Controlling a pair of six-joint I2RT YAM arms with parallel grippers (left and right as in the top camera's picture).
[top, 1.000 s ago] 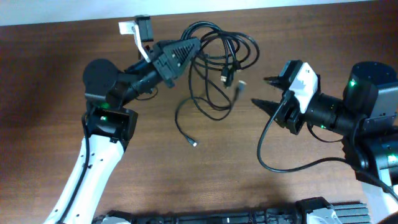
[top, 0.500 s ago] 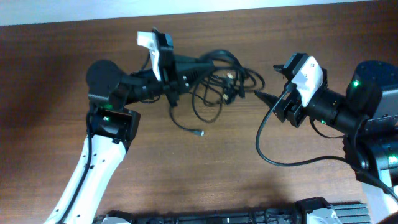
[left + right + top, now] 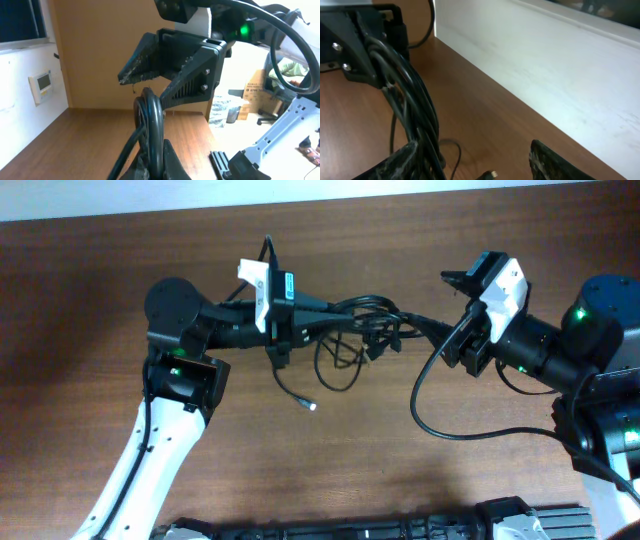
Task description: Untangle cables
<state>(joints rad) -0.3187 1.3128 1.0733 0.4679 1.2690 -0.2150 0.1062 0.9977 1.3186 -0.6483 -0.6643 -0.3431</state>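
Observation:
The cables [image 3: 352, 330] are a black knotted bundle hanging between my two grippers above the brown table. My left gripper [image 3: 322, 310] is shut on the bundle's left side; the left wrist view shows a thick cord [image 3: 150, 115] pinched between its jaws [image 3: 156, 167]. My right gripper [image 3: 428, 300] is open, its lower finger touching the bundle's right end. In the right wrist view the cords [image 3: 412, 95] run past the left finger of my open right gripper [image 3: 477, 162]. One loose end with a silvery plug [image 3: 312, 404] hangs above the table.
The table [image 3: 330, 470] is dark brown wood with a white wall [image 3: 560, 60] along its far edge. The right arm's own black wire [image 3: 450, 435] loops over the table at the right. A black rail [image 3: 400, 530] runs along the front edge.
My left gripper has swung right with the bundle and drawn it into a horizontal strand. My right gripper has moved slightly up until its lower finger meets the bundle's right end.

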